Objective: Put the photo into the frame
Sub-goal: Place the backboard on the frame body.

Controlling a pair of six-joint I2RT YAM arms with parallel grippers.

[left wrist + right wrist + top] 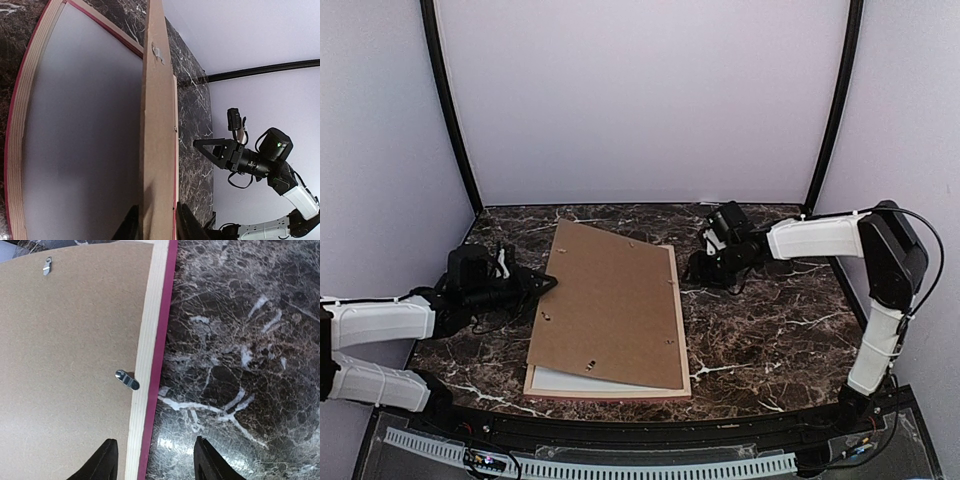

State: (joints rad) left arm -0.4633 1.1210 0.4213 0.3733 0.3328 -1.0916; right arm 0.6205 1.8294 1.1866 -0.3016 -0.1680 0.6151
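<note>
Backing-seating step: frame (610, 392) lies face down, photo unseen, likely beneath skewed backing (610, 300); left gripper (548, 284) straddles its raised edge, grip unclear; right gripper (154, 457) spread, empty, over right rail; next, square backing into recess.

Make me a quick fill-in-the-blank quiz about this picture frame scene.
The brown backing board lies crooked on top of the ___.
On the right gripper the jaws stand ___, holding nothing.
The left gripper has its tip at the board's ___ edge in the top view.
Missing words: frame, open, left.
</note>
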